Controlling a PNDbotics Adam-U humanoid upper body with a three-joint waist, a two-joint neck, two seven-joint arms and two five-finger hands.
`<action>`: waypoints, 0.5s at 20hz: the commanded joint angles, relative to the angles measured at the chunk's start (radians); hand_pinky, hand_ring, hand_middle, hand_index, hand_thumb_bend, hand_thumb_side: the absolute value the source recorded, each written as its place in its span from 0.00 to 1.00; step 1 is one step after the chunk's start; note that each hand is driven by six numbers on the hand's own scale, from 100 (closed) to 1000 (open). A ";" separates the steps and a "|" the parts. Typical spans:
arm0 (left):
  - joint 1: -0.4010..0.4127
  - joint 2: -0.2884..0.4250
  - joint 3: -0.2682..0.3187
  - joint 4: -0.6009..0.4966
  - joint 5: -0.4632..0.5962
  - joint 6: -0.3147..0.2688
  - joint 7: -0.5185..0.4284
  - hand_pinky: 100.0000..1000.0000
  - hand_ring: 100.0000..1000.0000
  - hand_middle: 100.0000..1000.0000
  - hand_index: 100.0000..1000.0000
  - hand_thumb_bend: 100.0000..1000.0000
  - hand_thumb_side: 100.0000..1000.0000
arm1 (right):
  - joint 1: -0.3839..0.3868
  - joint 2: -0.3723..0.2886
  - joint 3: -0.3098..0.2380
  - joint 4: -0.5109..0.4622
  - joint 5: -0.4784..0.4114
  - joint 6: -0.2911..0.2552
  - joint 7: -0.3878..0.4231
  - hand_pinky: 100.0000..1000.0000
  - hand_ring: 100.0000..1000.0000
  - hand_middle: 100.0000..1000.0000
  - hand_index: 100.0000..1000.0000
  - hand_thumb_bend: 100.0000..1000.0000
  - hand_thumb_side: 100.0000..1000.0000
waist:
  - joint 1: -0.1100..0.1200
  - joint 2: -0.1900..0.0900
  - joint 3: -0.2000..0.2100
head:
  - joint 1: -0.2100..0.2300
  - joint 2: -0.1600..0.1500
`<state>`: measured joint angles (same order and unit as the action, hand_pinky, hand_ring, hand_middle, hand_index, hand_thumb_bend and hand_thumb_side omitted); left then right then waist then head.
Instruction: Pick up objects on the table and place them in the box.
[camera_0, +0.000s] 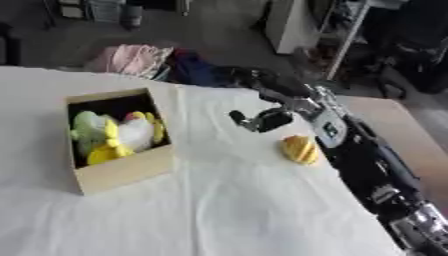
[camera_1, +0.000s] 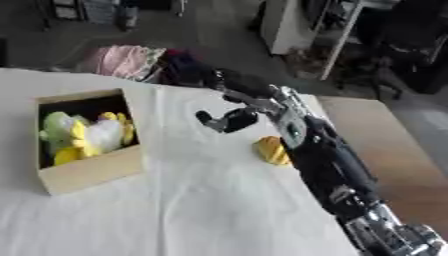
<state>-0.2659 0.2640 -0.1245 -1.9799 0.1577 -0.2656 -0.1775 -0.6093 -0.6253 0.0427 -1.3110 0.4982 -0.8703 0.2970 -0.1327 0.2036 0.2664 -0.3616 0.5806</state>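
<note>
The right arm reached in from the lower right corner across the counter (camera_0: 219, 210), its hand (camera_0: 262, 120) hanging above the white cloth with fingers spread open and holding nothing. A yellow object (camera_0: 299, 149) lay just beside the forearm near the cloth's right edge, while the cardboard box (camera_0: 122, 172) sat well apart to the left, already holding green, white and yellow soft items. Bare cloth lay open between hand and box and across the whole near side of the counter.
</note>
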 joint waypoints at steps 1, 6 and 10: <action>0.003 0.016 0.011 -0.020 -0.019 0.004 0.003 0.70 0.65 0.51 0.71 0.00 0.55 | 0.066 -0.093 -0.035 -0.082 -0.083 -0.027 0.103 0.88 0.90 0.98 1.00 0.00 0.11 | 0.024 -0.031 -0.010 | 0.016 0.007; 0.020 0.014 0.012 -0.020 -0.036 0.004 0.007 0.70 0.65 0.51 0.71 0.00 0.55 | 0.195 -0.099 -0.102 -0.026 -0.068 0.008 0.179 0.87 0.90 0.98 1.00 0.00 0.34 | 0.032 -0.032 -0.029 | 0.025 0.014; 0.028 0.011 0.012 -0.020 -0.044 0.004 0.009 0.70 0.65 0.51 0.71 0.00 0.55 | 0.229 -0.083 -0.119 0.067 0.032 0.024 0.187 0.88 0.92 0.99 1.00 0.00 0.44 | 0.036 -0.031 -0.041 | 0.026 0.018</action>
<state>-0.2352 0.2642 -0.1192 -1.9799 0.1215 -0.2616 -0.1720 -0.3727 -0.6820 -0.0578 -1.2606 0.5026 -0.7687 0.3987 -0.1130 0.2027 0.2261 -0.3371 0.5976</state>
